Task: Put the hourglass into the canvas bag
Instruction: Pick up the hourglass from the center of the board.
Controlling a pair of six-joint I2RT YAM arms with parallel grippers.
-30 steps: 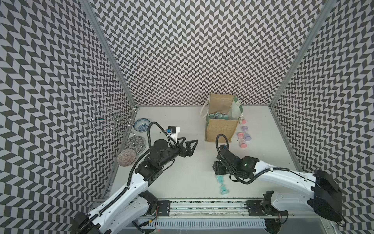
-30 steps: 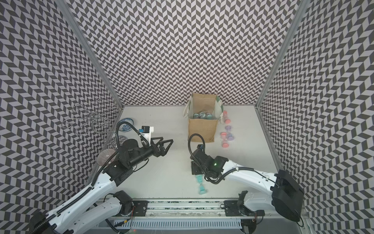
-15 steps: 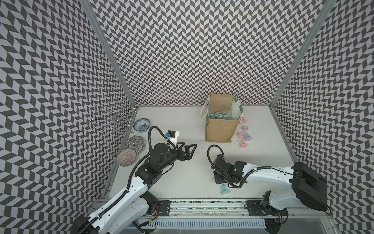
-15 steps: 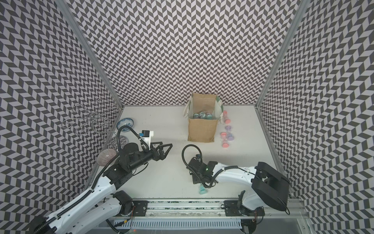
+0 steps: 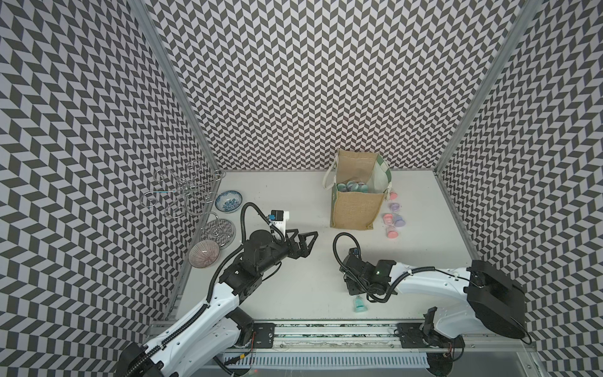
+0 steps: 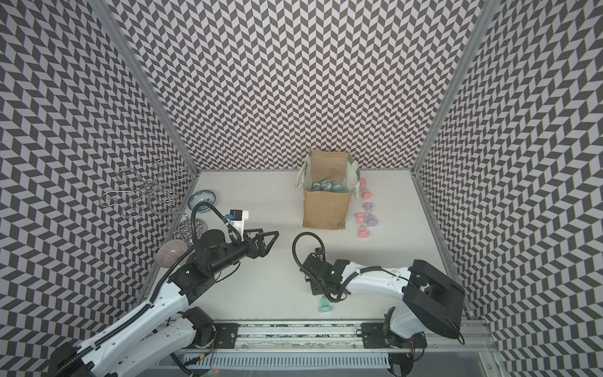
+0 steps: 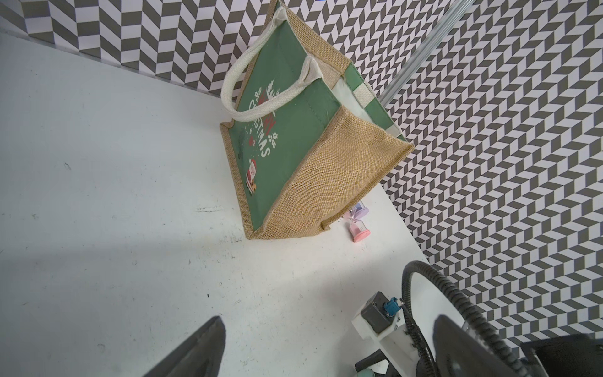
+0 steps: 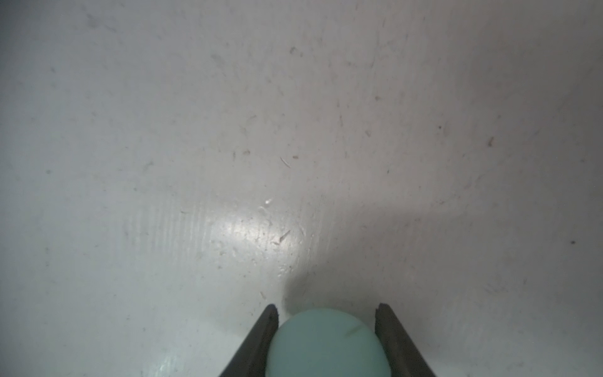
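Right gripper pinches a teal hourglass lying on the table; left gripper hovers spread wide, empty.

A blue bowl, a wire stand and a pink bowl line the left edge of the table, under chevron walls.

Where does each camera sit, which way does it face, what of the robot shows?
Top views: high above the front rail, looking down at the table; left arm, right arm, canvas bag, teal hourglass.
Left wrist: on the left arm, facing the bag's green side; open left end effector in frame.
Right wrist: facing the table close up; right end effector closed on the teal hourglass.
Shared: top and left wrist, the bag; top and right wrist, the hourglass.
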